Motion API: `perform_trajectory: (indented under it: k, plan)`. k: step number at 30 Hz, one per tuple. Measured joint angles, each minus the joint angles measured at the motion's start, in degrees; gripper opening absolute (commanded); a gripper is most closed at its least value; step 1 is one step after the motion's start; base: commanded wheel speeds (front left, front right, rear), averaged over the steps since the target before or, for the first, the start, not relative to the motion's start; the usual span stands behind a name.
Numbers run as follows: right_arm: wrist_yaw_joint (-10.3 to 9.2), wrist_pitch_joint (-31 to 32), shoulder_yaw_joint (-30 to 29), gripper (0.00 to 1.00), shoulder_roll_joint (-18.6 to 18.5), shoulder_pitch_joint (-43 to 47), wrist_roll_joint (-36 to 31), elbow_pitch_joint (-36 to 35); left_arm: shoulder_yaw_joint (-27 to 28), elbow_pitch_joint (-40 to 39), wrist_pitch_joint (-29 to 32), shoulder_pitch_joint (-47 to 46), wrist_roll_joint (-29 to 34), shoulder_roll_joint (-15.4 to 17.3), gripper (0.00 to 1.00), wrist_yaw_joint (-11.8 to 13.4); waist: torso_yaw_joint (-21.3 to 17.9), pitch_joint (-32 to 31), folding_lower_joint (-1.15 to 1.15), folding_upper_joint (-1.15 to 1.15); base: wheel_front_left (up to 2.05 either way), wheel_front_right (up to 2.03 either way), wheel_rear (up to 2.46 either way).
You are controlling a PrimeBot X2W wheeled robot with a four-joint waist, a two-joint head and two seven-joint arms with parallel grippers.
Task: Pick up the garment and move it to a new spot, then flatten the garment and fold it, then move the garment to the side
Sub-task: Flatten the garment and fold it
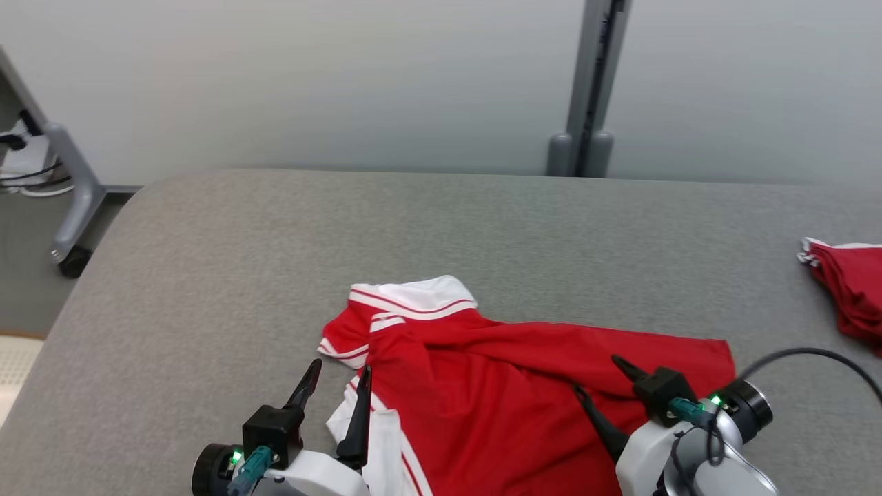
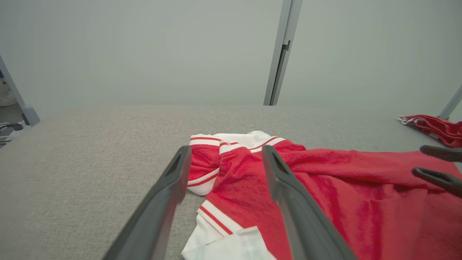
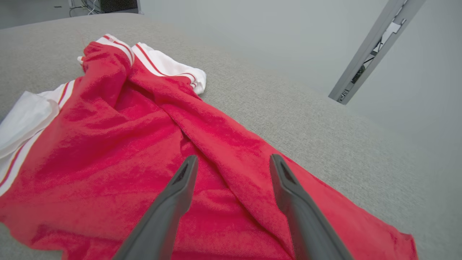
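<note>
Red-and-white jersey (image 1: pixel 524 386) lies rumpled at the near middle of the counter (image 1: pixel 275 241), the left gripper (image 1: pixel 342 365) and right gripper (image 1: pixel 596 373) at its two ends with fingers spread and empty; flattening seems in hand, so next each must pinch an edge and draw outward.

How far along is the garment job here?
Done: nothing certain; the garment lies rumpled and unfolded on the table. In hand: left gripper and right gripper hover open over it, gripping nothing. Left: flattening, folding, moving it aside.
</note>
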Motion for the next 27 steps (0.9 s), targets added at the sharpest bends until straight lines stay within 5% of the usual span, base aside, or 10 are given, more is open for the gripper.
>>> perform_trajectory:
  k: [11, 14, 15, 27]
  plan:
    - [0.01, 0.5, 4.9, 1.00, -2.7, -8.1, -1.8, 13.7, -0.5, -0.4, -0.1, -0.2, 0.0, -0.1, 1.00, 0.0, 8.2, 1.9, 0.00, 0.00, 0.00, 0.00, 0.00]
    - [0.01, 0.3, 5.3, 0.08, -2.8, -10.5, -2.3, 17.2, -0.5, -0.7, -0.1, -0.2, 0.0, -0.1, 1.00, 0.0, 10.0, 2.8, 0.00, 0.00, 0.00, 0.00, 0.00]
    - [0.01, 0.3, 5.4, 0.00, -2.9, -11.2, -2.3, 18.2, -0.5, -0.8, -0.1, -0.2, 0.0, -0.1, 1.00, 0.0, 10.5, 3.1, 0.00, 0.00, 0.00, 0.00, 0.00]
    - [0.01, -1.2, 5.9, 0.00, -5.9, -20.9, -2.1, 25.6, -1.0, -1.8, -0.1, -0.2, -0.2, -0.2, 1.00, 0.0, 14.4, 5.8, 0.00, 0.00, 0.00, 0.00, 0.00]
